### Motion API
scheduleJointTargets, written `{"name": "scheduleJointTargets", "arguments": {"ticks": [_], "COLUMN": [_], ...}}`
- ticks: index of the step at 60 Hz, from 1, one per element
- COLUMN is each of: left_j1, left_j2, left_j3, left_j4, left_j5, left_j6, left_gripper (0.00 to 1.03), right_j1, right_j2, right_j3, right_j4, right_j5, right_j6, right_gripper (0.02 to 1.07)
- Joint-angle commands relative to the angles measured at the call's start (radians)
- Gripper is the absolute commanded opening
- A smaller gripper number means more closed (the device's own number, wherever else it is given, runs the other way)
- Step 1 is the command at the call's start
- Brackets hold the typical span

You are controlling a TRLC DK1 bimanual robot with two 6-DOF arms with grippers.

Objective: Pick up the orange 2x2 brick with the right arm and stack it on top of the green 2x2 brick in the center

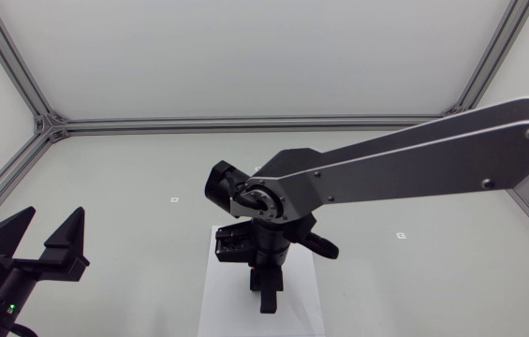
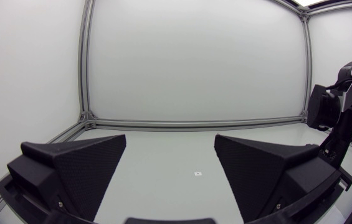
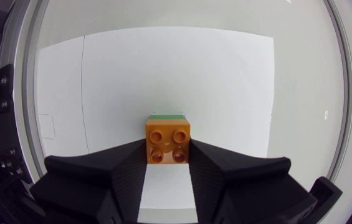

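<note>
Right claw (image 3: 167, 152) clamped on orange brick (image 3: 167, 142) by its flat sides: light, rigid, probably slippery; green brick (image 3: 166, 116) just beyond. Left claw (image 2: 169, 146) spread apart.

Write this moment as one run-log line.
right gripper: shut on orange brick | orange brick: directly over green brick, seating unclear | left gripper: open, empty

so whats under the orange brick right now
A thin strip of the green brick shows past the far edge of the orange brick. The rest is covered, so how they seat cannot be seen.
</note>
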Motion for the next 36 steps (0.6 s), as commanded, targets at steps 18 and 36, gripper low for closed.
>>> {"name": "scheduleJointTargets", "arguments": {"ticks": [18,36], "left_j1": [0.002,0.002], "left_j2": [-0.008,-0.008], "left_j3": [-0.041,-0.041], "left_j4": [-0.015,-0.013], "left_j5": [0.004,0.006], "left_j6": [0.013,0.013], "left_gripper": [0.99,0.99], "right_j1": [0.006,0.008], "right_j2": [0.029,0.029], "right_j3": [-0.034,-0.027], "right_j4": [-0.013,-0.013], "right_j5": [0.013,0.013], "right_j6": [-0.010,-0.004], "right_gripper": [0.20,0.20]}}
